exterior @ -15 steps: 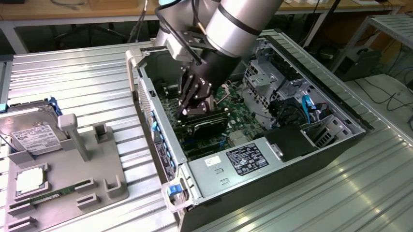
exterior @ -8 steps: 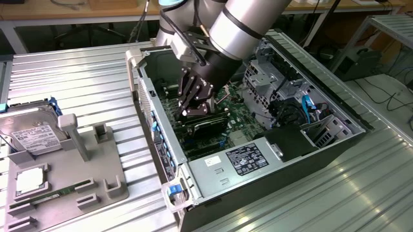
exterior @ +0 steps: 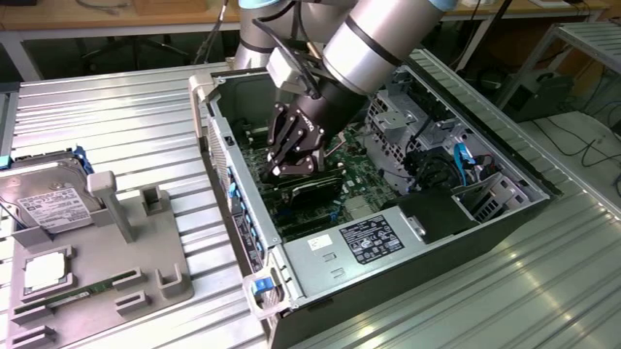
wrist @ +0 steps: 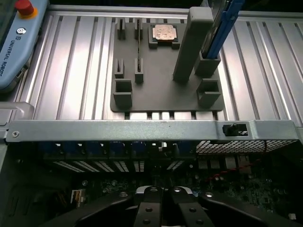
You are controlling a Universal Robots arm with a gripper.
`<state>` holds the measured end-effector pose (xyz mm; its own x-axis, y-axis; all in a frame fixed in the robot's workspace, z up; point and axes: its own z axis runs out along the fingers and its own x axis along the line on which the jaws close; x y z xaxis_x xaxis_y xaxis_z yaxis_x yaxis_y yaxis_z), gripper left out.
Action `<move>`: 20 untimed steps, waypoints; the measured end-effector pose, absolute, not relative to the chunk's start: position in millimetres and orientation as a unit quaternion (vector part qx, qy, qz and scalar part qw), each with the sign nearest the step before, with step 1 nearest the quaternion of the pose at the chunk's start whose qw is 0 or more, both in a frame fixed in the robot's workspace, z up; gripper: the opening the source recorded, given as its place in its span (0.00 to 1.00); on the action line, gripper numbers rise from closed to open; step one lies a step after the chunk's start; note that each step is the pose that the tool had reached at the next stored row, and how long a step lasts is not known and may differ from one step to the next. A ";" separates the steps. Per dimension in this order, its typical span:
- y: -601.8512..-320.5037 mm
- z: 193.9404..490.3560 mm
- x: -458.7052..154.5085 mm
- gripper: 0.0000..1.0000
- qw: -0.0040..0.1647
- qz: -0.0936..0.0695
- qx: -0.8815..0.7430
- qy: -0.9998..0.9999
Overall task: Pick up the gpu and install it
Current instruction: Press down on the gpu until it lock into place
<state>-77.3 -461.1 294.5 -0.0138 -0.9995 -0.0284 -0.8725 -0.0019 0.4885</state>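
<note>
I see the gpu [exterior: 313, 190], a thin flat black expansion card, down inside the open grey metal computer case [exterior: 505, 156], standing on edge over the green motherboard [exterior: 364, 174] near the middle of the case floor. The black gripper [exterior: 291, 166] reaches in from above and sits right at the card's upper edge; in the wrist view the two black fingers [wrist: 150, 208] stand pressed together with only a thin slit between them, but I cannot tell whether anything is pinched there.

Room around the card is tight. Toward the exterior view's left it runs close to the case's rear wall with its row of blue slot clips [wrist: 120, 147]. Toward the exterior view's right stand the silver drive cage [exterior: 403, 120] and a loop of blue cable [exterior: 464, 161]. Toward the case's near corner lies the boxed power supply with a black label [exterior: 374, 238]. The arm's thick silver forearm [exterior: 388, 33] fills the space above the opening.

Outside the case, on the ribbed aluminium table [exterior: 126, 109], a flat grey plastic fixture tray [exterior: 107, 262] sits just beside the rear wall. Its upright posts [wrist: 189, 45] stand free, a silver hard drive with a white label [exterior: 43, 200] leans at its far corner, and a slim green memory stick [exterior: 83, 292] lies along its near edge.
</note>
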 end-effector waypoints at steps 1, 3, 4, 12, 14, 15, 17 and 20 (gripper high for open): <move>-461.1 293.5 -77.3 0.11 0.170 -0.191 0.681 -0.686; -461.2 291.4 -77.0 0.11 0.172 -0.193 0.681 -0.685; -461.3 290.1 -76.8 0.11 0.174 -0.194 0.680 -0.685; -461.2 283.7 -77.7 0.11 0.185 -0.201 0.677 -0.683; -460.1 283.2 -77.9 0.11 0.183 -0.199 0.678 -0.684; -459.6 283.0 -78.2 0.11 0.181 -0.198 0.678 -0.684; -459.2 283.0 -80.7 0.11 0.181 -0.197 0.679 -0.684; -459.1 282.8 -85.2 0.11 0.181 -0.197 0.679 -0.684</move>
<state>-85.2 -459.1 282.8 -0.0122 -0.9997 -0.0200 -0.8576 0.0002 0.5143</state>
